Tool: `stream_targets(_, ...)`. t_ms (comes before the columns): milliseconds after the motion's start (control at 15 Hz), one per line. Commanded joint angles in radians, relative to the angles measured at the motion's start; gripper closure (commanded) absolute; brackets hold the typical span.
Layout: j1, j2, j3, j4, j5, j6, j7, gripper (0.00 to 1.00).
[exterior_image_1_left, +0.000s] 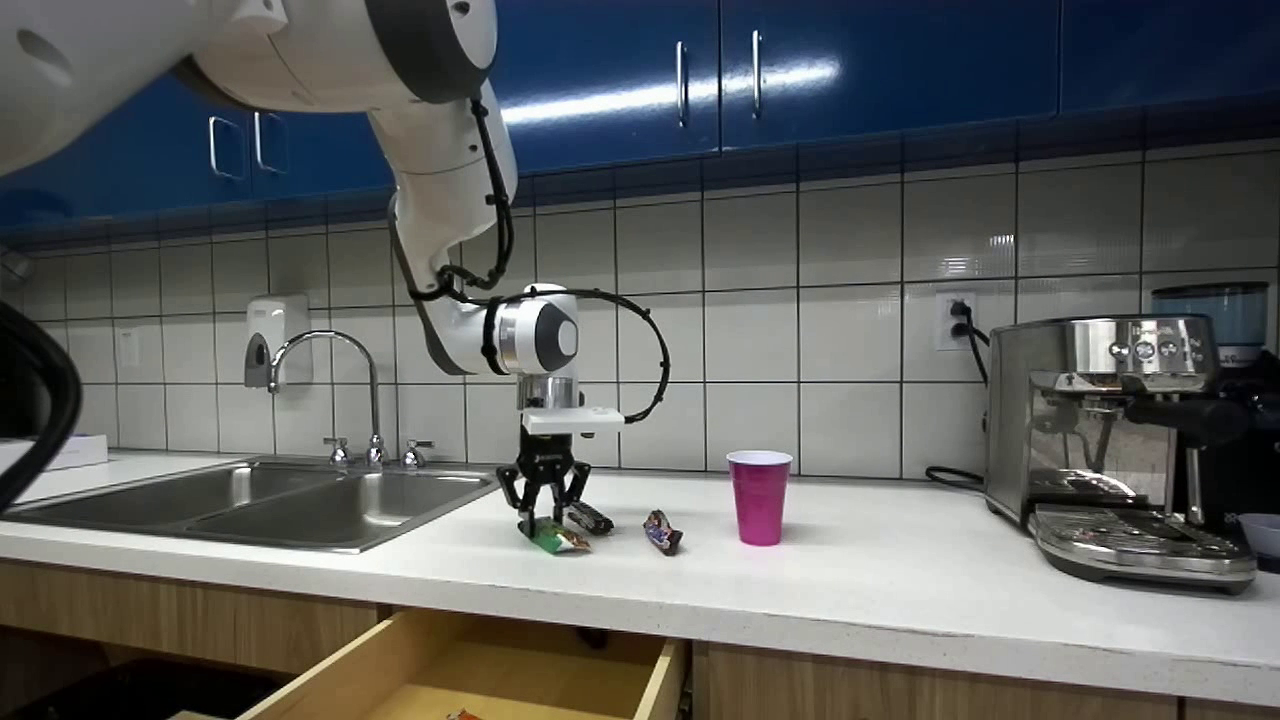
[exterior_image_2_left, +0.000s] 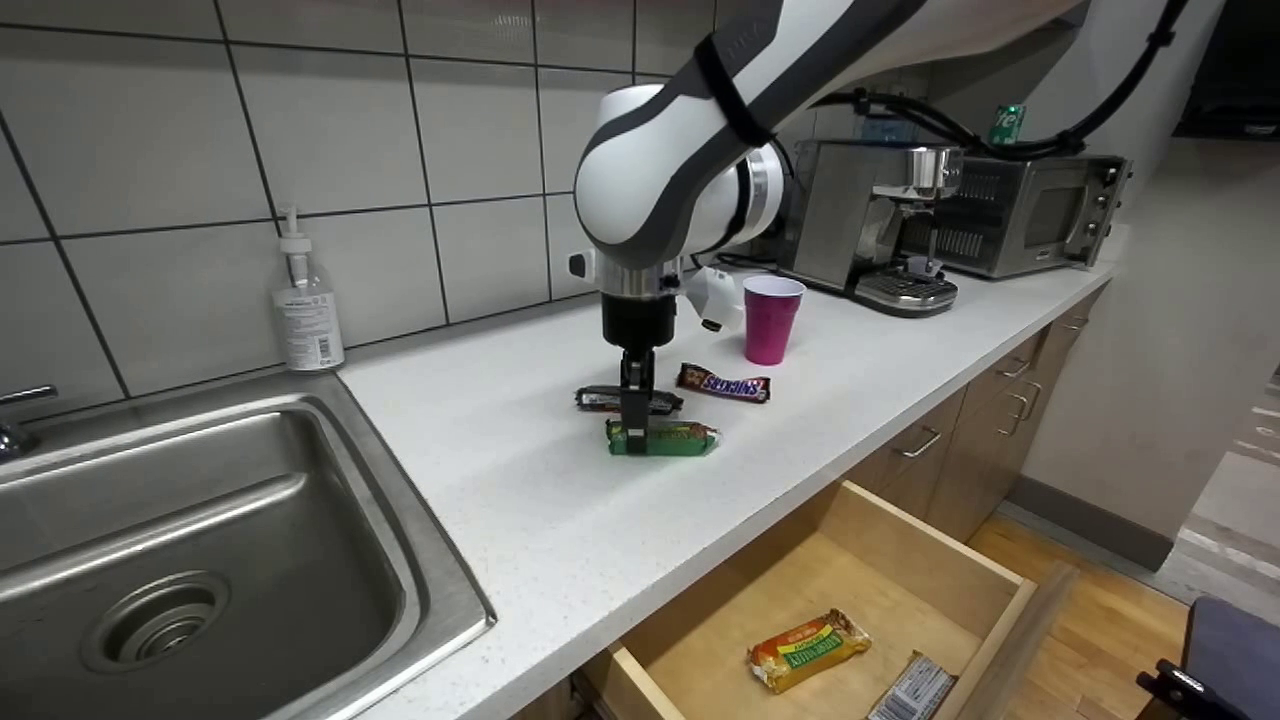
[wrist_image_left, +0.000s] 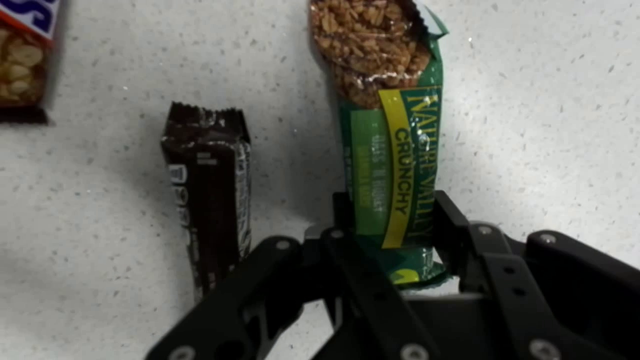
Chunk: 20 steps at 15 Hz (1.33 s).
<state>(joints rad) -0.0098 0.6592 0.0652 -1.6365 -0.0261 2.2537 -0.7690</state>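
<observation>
A green granola bar (wrist_image_left: 392, 160) lies on the white counter with its clear, oat-showing end facing away from my gripper (wrist_image_left: 392, 220) in the wrist view. Black fingers (wrist_image_left: 452, 227) press against both its long sides near the other end, so the jaws are shut on it. In an exterior view my gripper (exterior_image_2_left: 636, 440) points straight down at the bar (exterior_image_2_left: 682, 440), which still rests on the counter. Alongside, a little apart, is a dark brown wrapped bar (wrist_image_left: 212, 190). A Snickers bar (exterior_image_2_left: 724, 384) lies farther off, cut by the top-left corner of the wrist view.
A pink cup (exterior_image_1_left: 760, 500) stands beyond the Snickers. The steel sink (exterior_image_2_left: 440, 600) borders the counter on one side, an espresso machine (exterior_image_1_left: 1110, 430) on the other. Below the counter edge a drawer (exterior_image_2_left: 900, 560) hangs open with an orange bar (exterior_image_2_left: 808, 650) and another wrapper inside.
</observation>
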Motion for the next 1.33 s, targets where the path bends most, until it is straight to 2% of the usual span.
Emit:
stream_targets(0,-0.025,-0.042,0.024,-0.014,-0.01,-0.039,0.003,0.84)
stream_targets(467,-0.036,-0.166,0.027,-0.159,-0.01,-0.035,-0.025,0.84)
stream_targets(1267,-0.053,-0.45,0.009,-0.5,-0.001,-0.016,-0.122,0.84)
